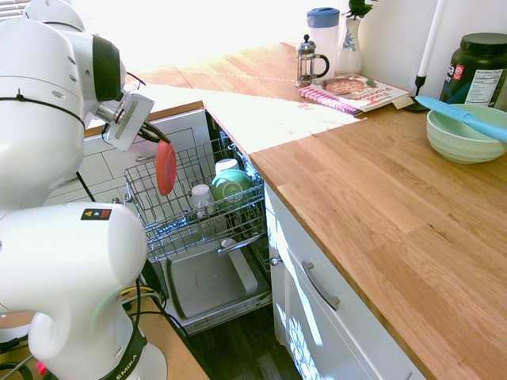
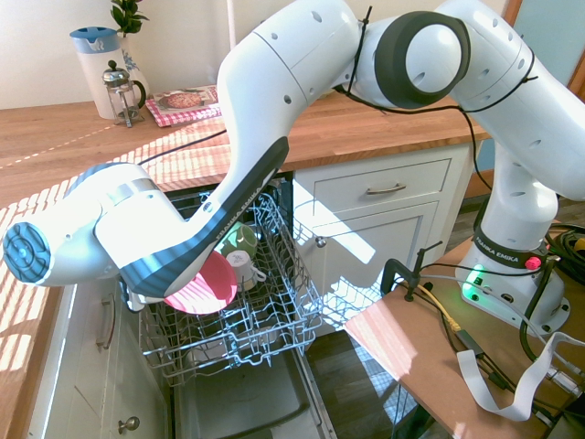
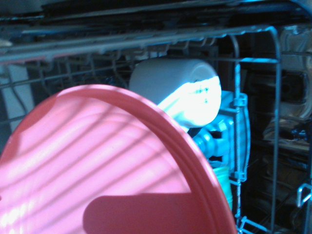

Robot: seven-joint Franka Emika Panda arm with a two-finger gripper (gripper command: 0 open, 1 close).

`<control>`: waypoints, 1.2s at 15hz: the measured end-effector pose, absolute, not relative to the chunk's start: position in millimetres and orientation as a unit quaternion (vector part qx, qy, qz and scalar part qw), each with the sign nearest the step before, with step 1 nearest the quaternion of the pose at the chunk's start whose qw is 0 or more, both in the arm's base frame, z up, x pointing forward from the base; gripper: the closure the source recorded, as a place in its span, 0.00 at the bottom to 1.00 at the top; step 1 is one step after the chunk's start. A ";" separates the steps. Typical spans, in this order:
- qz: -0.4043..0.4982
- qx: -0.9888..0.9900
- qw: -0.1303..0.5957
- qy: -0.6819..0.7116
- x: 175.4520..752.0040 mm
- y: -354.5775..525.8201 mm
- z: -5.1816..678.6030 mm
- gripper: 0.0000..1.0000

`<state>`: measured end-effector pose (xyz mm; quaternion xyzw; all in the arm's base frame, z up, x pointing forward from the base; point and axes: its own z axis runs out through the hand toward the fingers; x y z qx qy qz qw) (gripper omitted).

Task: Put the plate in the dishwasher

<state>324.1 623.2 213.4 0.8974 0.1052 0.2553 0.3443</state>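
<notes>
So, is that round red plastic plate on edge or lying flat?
On edge: the plate shows as a narrow, upright oval from one side.

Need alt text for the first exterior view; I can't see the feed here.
A robot gripper holds a coral-red plate on edge over the pulled-out wire rack of an open dishwasher, whose rack already carries a green bowl and white cups. To the right, a wooden counter bears a pale green bowl.

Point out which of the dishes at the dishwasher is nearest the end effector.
The coral-red plate, held on edge by the end effector; the green dish and white cup stand apart from it, ungripped.
</notes>
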 end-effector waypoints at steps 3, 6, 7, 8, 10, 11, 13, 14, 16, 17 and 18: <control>0.234 0.897 0.356 0.119 314.7 619.9 202.0 0.00; 0.216 0.901 0.357 0.123 307.6 620.4 198.0 0.00; 0.211 0.901 0.357 0.124 304.4 621.0 196.7 0.00; 0.209 0.901 0.358 0.125 302.2 621.8 196.2 0.00; 0.200 0.903 0.358 0.125 300.9 623.1 197.2 0.00; 0.193 0.905 0.357 0.126 301.4 624.1 197.9 0.00; 0.176 0.910 0.354 0.129 300.2 629.2 200.6 0.00; 0.169 0.911 0.353 0.128 300.2 632.1 203.0 0.00; 0.161 0.914 0.350 0.125 304.1 638.5 209.2 0.00; 0.158 0.915 0.350 0.122 306.0 641.6 211.3 0.00; 0.153 0.917 0.349 0.119 308.0 644.6 214.1 0.00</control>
